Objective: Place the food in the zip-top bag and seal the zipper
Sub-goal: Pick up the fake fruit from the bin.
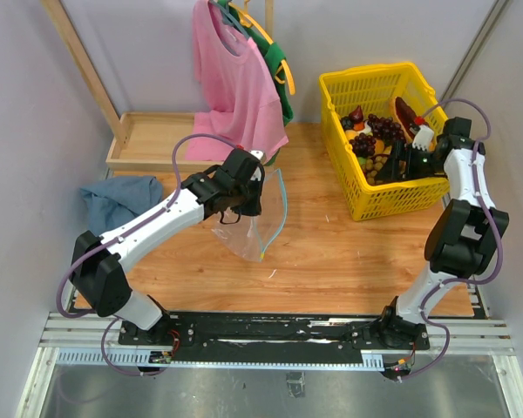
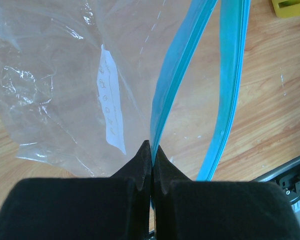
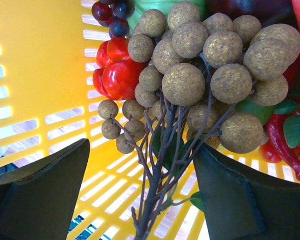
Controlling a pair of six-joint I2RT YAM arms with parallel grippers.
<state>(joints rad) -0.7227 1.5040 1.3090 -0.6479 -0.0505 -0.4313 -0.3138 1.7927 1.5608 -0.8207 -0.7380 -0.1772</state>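
Note:
My left gripper (image 1: 247, 198) (image 2: 152, 145) is shut on the teal-blue zipper (image 2: 177, 75) of the clear zip-top bag (image 1: 251, 233) (image 2: 50, 80) and holds it up off the table. The mouth gapes, with the other lip (image 2: 232, 75) hanging apart. A white label (image 2: 112, 100) shows on the bag. My right gripper (image 1: 403, 161) (image 3: 142, 150) is open inside the yellow basket (image 1: 340, 139). Its fingers stand on either side of the brown stem of a tan berry cluster (image 3: 200, 75), without gripping it. Purple grapes (image 1: 379, 131) (image 3: 110, 12), a red pepper (image 3: 117, 70) and a red chili (image 3: 285, 145) lie around it.
A pink shirt (image 1: 235, 78) hangs at the back, just behind the left gripper. A blue cloth (image 1: 118, 196) lies at the left by the left arm. A shallow wooden tray (image 1: 152, 139) sits at the back left. The basket wall (image 3: 35, 60) is close to my right gripper's left side.

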